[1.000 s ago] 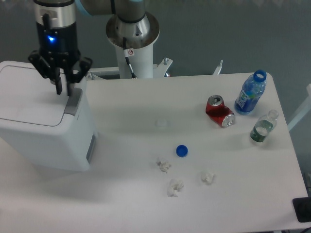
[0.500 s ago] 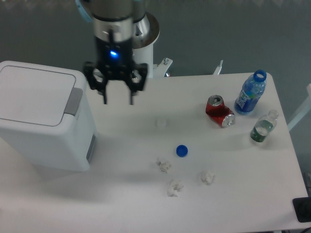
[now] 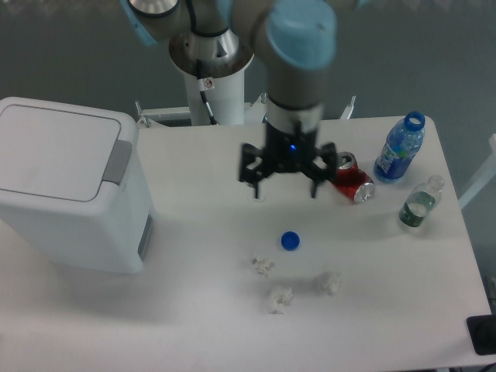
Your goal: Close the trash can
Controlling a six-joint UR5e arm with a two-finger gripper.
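Though partly cropped, trash can (image 3: pixel 70 186) lidded.

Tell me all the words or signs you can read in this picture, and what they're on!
No words can be read here.
White robot base: a small red round sticker, too small to read.
Blue bottle: label too blurred to read.
Red soda can: no readable print.
Trash can: plain white, no text.

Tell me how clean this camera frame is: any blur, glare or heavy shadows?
Camera view: even, soft lighting, only faint shadows on the table; the trash can and gripper read slightly soft; white lid and tabletop look a bit washed out; no strong glare; the clear bottle is easy to make out.
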